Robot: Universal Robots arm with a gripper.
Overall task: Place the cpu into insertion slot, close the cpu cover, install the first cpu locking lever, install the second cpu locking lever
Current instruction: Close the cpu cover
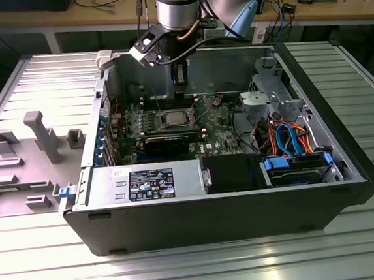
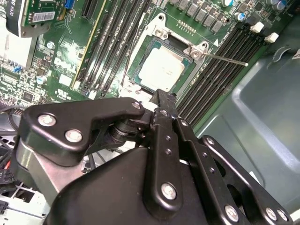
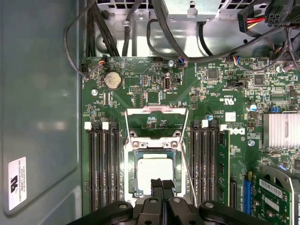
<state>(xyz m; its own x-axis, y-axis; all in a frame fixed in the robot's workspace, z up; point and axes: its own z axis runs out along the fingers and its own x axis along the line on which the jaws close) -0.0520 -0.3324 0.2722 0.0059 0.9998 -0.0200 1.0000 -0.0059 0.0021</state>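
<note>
While the cpu (image 3: 153,169) lies in the insertion slot (image 3: 132,174), the claw (image 3: 162,184) hangs at its edge, closed.

Bright, even overhead light; glare on cpu (image 2: 161,69) top and ribbed table (image 1: 185,271); case (image 1: 213,219) interior shadowed.

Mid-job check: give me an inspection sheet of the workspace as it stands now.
Surface: ribbed metal table bearing the open computer case.
Job's things: cpu lies in the insertion slot; cpu cover stands open; one locking lever sticks out unlatched.
Clutter: grey fixture blocks at the exterior view's left.
Grippers: gripper near the cpu's edge, jaws shut, nothing seen between them.
Cables: black bundle beside the board; orange and blue cables inside the case.
Surroundings: wooden bench behind, with loose wires.
</note>
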